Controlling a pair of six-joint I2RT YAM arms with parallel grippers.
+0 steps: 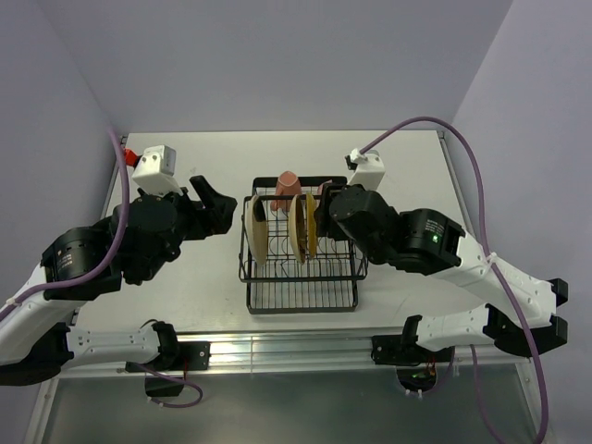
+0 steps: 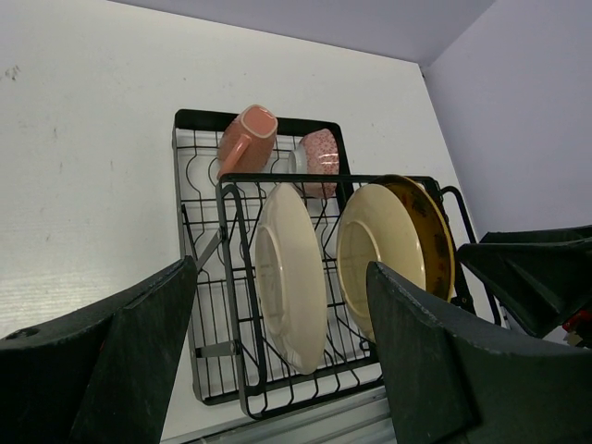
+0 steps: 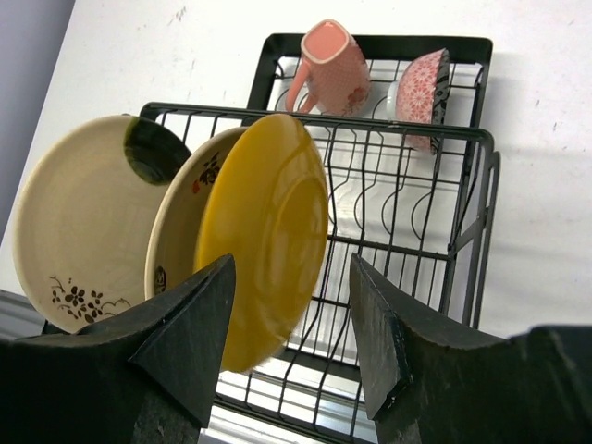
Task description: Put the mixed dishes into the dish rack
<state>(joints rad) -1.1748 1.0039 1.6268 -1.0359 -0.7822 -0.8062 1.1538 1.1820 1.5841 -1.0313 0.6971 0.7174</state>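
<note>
Dish rack sits mid-table. All five dishes are in it: two cream plates and the yellow plate stand upright in the slots, with mug and bowl at its 12 o'clock end. My left claw hangs released at 9 o'clock, well apart. My right claw, likewise released and empty, is at 3 o'clock near the yellow plate. Judged: glazed ceramic, stiff, slick, breakable; best gripped by the top rim. Plate bottoms and their prongs are hidden; the bowl's seating is unclear.

3 plates upright in rack, mug, bowl behind
</note>
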